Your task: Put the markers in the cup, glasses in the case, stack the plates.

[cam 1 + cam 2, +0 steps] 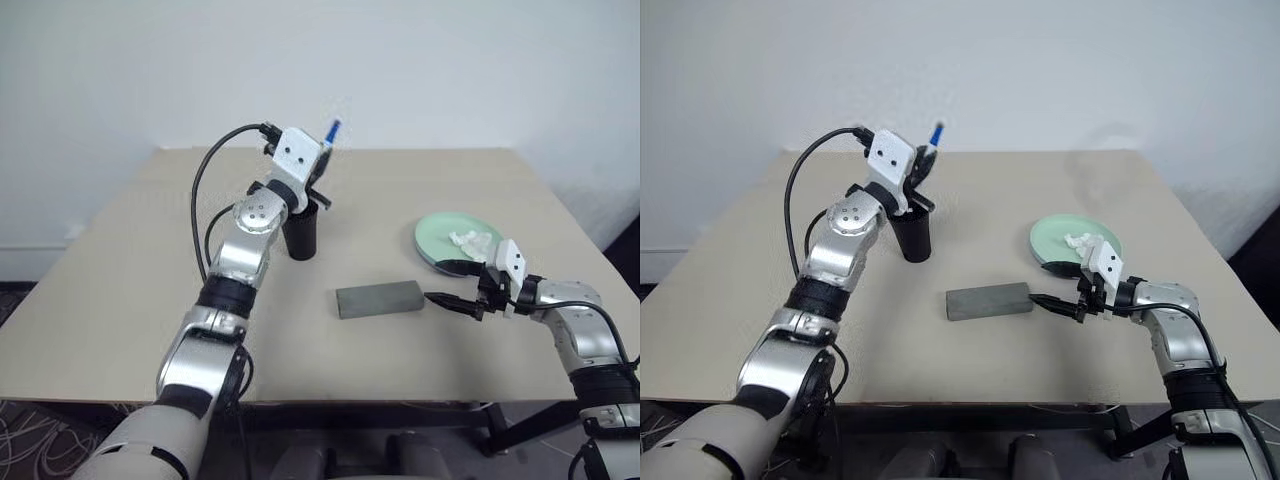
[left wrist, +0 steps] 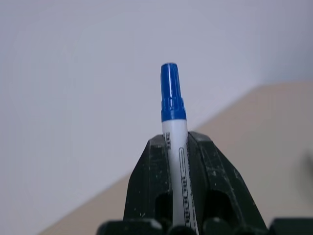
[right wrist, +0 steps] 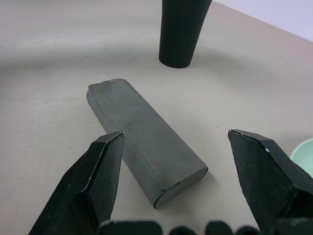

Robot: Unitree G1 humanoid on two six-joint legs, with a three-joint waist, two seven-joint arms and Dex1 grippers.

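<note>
My left gripper [image 1: 322, 158] is shut on a white marker with a blue cap [image 2: 173, 122]. It is raised just above the rim of the black cup [image 1: 301, 236], and the cap [image 1: 333, 130] points up and away. The grey case [image 1: 378, 298] lies closed in the middle of the table. My right gripper [image 1: 452, 287] hovers open just right of the case's end [image 3: 142, 142], holding nothing. A mint green plate [image 1: 440, 232] sits behind it. The glasses are out of view.
A crumpled white tissue [image 1: 473, 240] lies on the green plate. The beige table [image 1: 130, 300] ends close in front of me and at a white wall behind. The cup [image 3: 182, 29] stands beyond the case's far end.
</note>
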